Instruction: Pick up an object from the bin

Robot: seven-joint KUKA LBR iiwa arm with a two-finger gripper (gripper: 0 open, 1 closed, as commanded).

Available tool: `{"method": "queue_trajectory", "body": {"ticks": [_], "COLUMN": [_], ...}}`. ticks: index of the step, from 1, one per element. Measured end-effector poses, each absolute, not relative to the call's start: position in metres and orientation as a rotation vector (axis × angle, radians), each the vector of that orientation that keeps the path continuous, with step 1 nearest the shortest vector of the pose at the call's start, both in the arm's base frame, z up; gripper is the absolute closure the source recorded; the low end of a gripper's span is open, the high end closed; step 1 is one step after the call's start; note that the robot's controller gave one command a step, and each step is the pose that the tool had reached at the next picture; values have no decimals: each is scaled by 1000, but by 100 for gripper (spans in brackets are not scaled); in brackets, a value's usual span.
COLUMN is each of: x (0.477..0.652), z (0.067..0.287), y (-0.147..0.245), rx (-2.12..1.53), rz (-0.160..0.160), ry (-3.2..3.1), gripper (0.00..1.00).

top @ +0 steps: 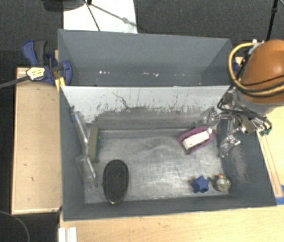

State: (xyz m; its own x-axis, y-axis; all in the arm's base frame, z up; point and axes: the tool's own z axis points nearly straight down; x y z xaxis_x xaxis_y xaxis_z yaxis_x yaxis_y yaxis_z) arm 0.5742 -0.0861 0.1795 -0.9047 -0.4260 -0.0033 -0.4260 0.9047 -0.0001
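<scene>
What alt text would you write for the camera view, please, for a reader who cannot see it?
The gripper hangs at the right of the grey bin, close beside a purple-and-white thing. A small blue piece and a small round thing lie by the near wall, and a black oval brush lies at the near left.

The robot reaches in from the right with a big round orange cover [273,59] on its wrist, yellow and black cables [263,88] are looped around that cover, and under it the shiny metal gripper [226,143] hangs low and points down, a little to the left.
</scene>
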Motion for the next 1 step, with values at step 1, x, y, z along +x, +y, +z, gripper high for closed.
{"method": "queue_trajectory", "body": {"ticks": [1], "x": [546], "z": [83], "y": [-41], "rx": [-1005], "rz": [7], "ry": [2980], "gripper": [0]}}
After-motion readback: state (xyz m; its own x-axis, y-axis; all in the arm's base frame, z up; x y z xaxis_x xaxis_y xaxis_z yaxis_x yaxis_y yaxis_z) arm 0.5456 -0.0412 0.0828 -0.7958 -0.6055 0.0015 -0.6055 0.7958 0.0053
